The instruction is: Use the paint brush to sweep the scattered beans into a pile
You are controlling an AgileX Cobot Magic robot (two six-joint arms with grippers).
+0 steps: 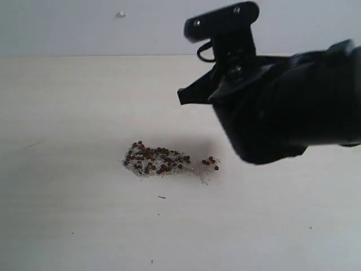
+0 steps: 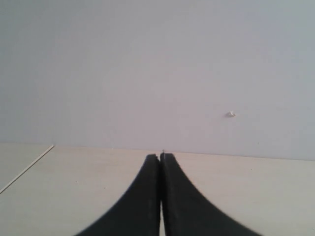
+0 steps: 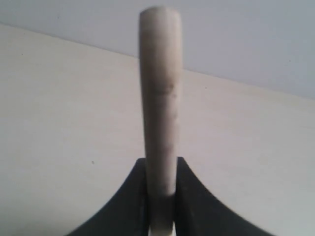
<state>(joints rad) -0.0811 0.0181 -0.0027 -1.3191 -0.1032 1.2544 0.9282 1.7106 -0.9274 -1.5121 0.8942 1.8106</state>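
The pile [image 1: 153, 160] of dark reddish-brown beans mixed with off-white grains lies on the pale table, left of centre in the exterior view. A few stray beans [image 1: 210, 162] sit just to its right, beside a thin smear of grains. My right gripper [image 3: 160, 160] is shut on the paint brush [image 3: 160, 88]; only its pale wooden handle shows, sticking out past the fingertips. The right arm [image 1: 282, 107] hangs above and to the right of the pile, its bulk hiding the brush there. My left gripper [image 2: 160, 156] is shut on nothing, high over bare table.
The pale table [image 1: 67, 214] runs back to a grey wall with a small white mark [image 1: 121, 14]. A thin dark speck [image 1: 162, 197] lies in front of the pile. The table's edge line [image 2: 27, 167] shows in the left wrist view.
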